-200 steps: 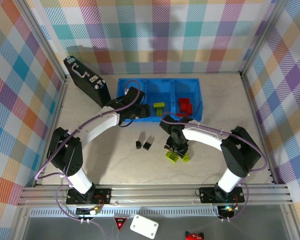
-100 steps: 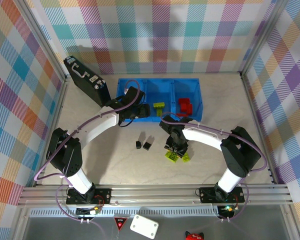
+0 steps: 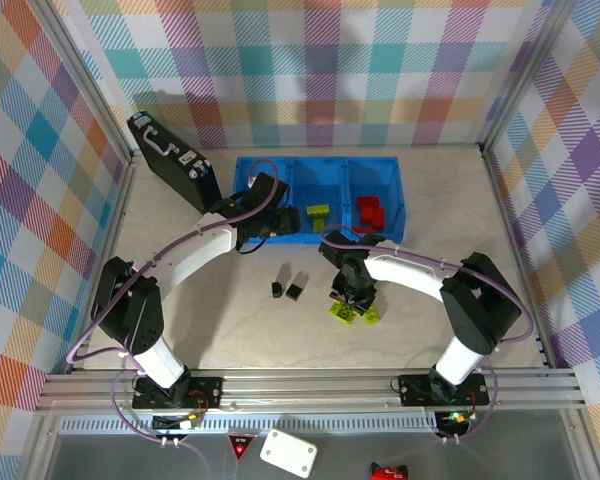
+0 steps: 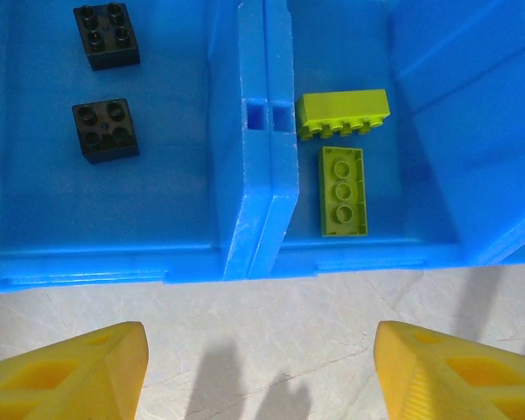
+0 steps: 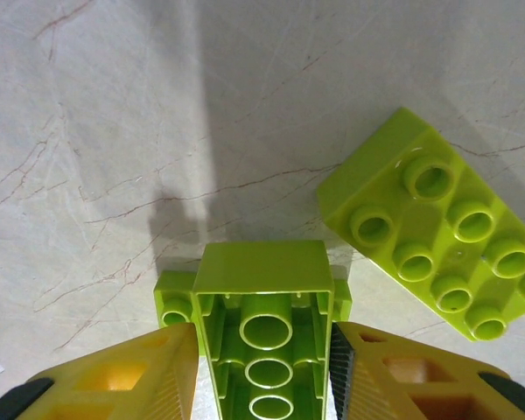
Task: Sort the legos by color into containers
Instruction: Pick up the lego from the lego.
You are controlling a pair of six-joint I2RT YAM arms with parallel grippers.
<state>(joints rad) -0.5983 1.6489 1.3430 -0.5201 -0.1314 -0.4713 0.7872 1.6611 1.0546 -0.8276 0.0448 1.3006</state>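
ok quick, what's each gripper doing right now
left gripper: open, holding nothing.
right gripper: closing on a lime brick, not gripping it yet.

left gripper over blue tray | right gripper on lime legos | two black legos on table

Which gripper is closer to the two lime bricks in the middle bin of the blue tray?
Left. The left gripper hangs open just before the tray wall nearest those lime bricks; the right gripper is farther off, closing around a table brick.
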